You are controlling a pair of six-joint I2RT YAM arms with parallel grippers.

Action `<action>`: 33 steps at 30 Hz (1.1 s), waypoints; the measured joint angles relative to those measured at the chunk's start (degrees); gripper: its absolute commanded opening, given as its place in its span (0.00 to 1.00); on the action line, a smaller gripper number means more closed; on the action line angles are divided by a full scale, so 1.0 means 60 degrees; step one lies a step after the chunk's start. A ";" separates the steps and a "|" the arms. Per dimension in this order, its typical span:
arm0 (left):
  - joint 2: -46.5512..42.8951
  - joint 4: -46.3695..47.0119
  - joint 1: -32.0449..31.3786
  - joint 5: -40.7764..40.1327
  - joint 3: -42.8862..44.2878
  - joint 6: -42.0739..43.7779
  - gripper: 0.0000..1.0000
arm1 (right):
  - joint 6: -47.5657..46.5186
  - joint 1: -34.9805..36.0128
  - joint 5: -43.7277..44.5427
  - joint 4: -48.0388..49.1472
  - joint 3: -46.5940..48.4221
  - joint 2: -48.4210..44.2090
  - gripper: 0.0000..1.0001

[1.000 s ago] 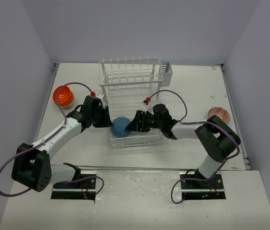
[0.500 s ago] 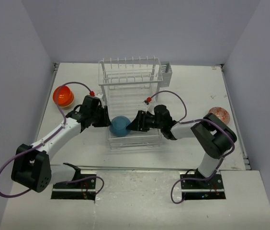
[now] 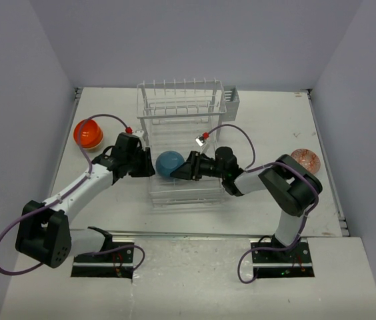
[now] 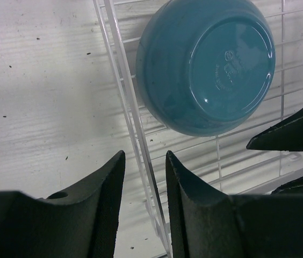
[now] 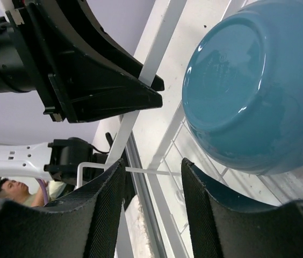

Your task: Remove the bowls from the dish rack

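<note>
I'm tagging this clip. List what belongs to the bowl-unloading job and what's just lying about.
Job:
- teal bowl, in the rack
- orange bowl
- reddish bowl
- dish rack

Lying about:
- grey caddy on the rack's corner

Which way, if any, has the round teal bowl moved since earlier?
Yes: the teal bowl moved away from the white wire dish rack's near edge, toward its tines.
</note>
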 measured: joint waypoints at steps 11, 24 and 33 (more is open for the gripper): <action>-0.0204 0.0022 0.0000 0.0073 0.0000 0.0000 0.53 | -0.0477 -0.0007 0.0142 -0.0637 -0.0149 -0.0251 0.73; -0.0772 0.0215 0.0000 0.0215 0.0000 -0.0025 0.54 | -0.2448 -0.0018 0.1785 -0.4182 0.0805 -0.1974 0.26; -0.0769 0.0251 0.0000 0.0244 0.0000 -0.0029 0.45 | -0.3020 -0.0131 0.2674 -0.5927 0.3013 -0.0670 0.00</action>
